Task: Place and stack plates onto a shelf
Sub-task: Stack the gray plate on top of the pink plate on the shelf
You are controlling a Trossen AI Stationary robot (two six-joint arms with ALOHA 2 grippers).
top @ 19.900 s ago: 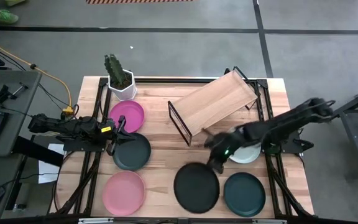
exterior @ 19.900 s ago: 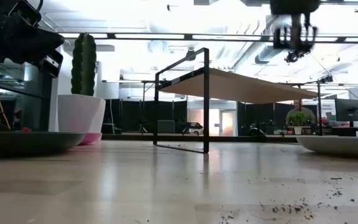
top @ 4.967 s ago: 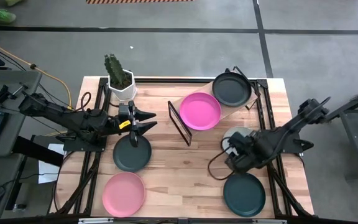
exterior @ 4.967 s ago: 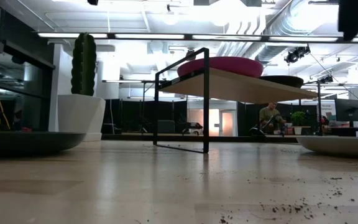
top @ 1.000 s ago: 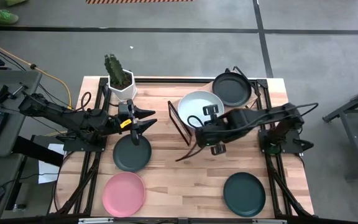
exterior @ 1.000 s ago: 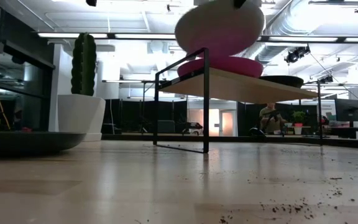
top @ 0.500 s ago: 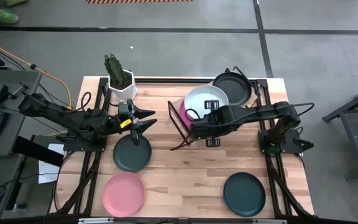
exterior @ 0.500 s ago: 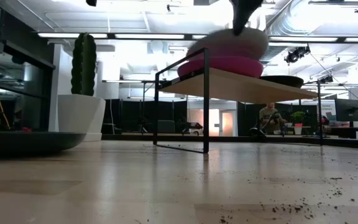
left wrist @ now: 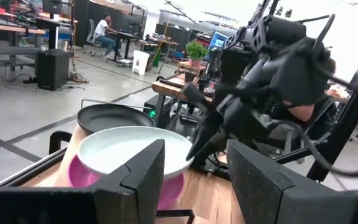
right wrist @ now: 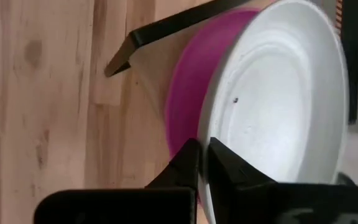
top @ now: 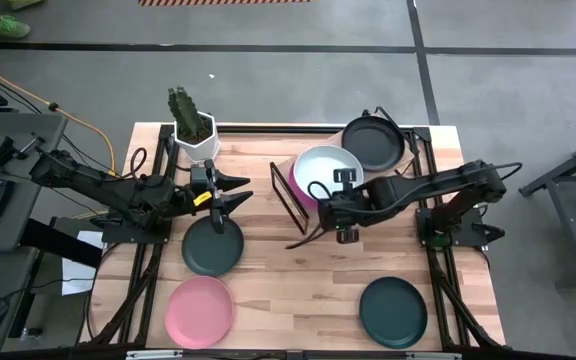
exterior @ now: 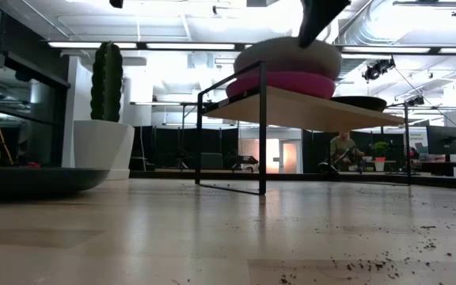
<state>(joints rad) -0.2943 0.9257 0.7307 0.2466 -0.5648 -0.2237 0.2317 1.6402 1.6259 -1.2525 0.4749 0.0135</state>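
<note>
A pale white plate [top: 330, 168] lies on a magenta plate [top: 299, 176] at the left end of the wooden shelf [exterior: 315, 111]. A dark plate [top: 373, 143] sits at the shelf's right end. My right gripper [top: 320, 196] is shut on the white plate's rim. My left gripper [top: 236, 193] hangs open and empty at the table's left, over a dark plate [top: 211, 247] that lies on the table. A light pink plate [top: 199, 310] and a dark green plate [top: 393, 312] lie near the front edge. My right gripper pinches the white plate's rim [right wrist: 211, 134] on its near-left side between its two fingers. It comes from the table's near right, slanting down. The plate lies tilted on the magenta plate [right wrist: 182, 106], shifted a little to the right of it.
A cactus in a white pot [top: 194, 130] stands at the far left of the table. The shelf's black wire frame [top: 286, 200] stands up at its left end, close to my right gripper. Bare wood shows in the middle of the table [top: 288, 280].
My right gripper has come down toward the shelf with the white plate. The plate was tilted and held above the magenta plate a second ago; now it is less tilted and lies on it. My left arm rose earlier and has since kept still.
</note>
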